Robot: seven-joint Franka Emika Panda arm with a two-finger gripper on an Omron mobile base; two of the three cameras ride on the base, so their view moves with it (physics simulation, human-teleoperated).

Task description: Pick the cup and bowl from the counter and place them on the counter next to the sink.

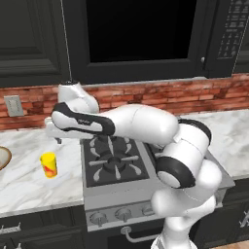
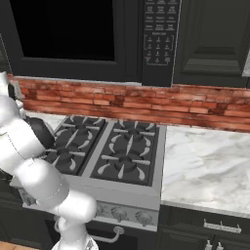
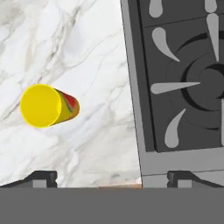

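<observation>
White marble counter [image 1: 29,182] left of the black gas stove [image 1: 114,163] carries the upright yellow cup [image 1: 48,165], with the bowl [image 1: 3,158] at the far left edge, while the gripper [image 3: 112,177] hangs above, jaws spread wide and empty.

No words or numbers can be read; the marks on the microwave panel [image 2: 157,31] are too small.
</observation>
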